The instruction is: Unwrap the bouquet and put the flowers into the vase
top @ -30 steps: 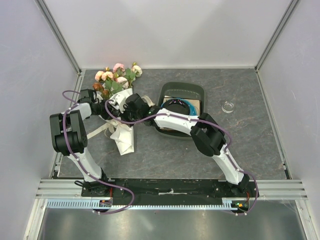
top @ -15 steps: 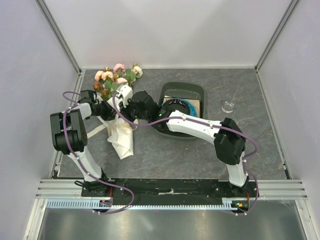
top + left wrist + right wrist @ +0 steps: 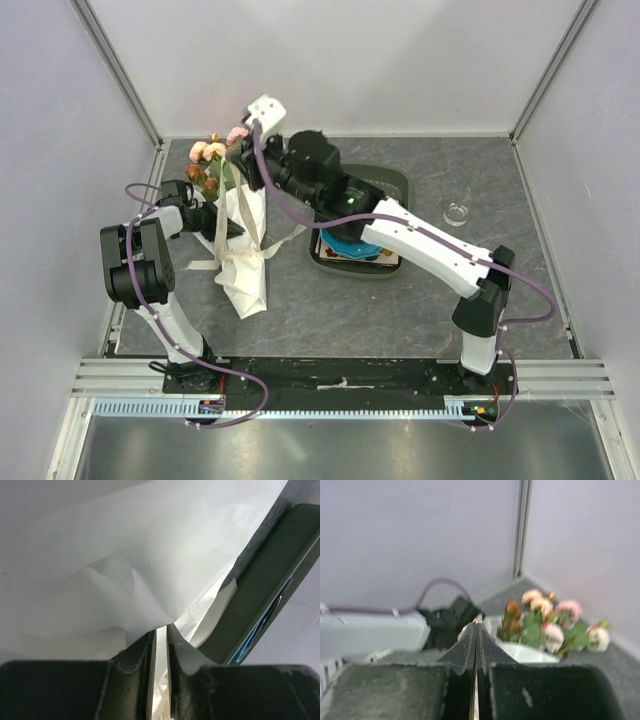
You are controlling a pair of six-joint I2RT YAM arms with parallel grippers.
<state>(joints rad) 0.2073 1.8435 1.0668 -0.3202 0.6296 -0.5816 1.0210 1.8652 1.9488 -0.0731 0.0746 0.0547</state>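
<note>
Bouquet (image 3: 250,215) lies left of the tray (image 3: 392,178); left gripper (image 3: 161,630) clamps its paper wrap (image 3: 125,555), right gripper (image 3: 476,625) is pinched shut on its ribbon (image 3: 242,255).

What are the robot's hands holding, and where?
The left gripper pinches a fold of the paper wrap; the right gripper pinches the ribbon, seemingly by its loop.

Left gripper (image 3: 161,630) low, pinched narrow, right gripper (image 3: 476,625) clamped tight, arm raised leftward
</note>
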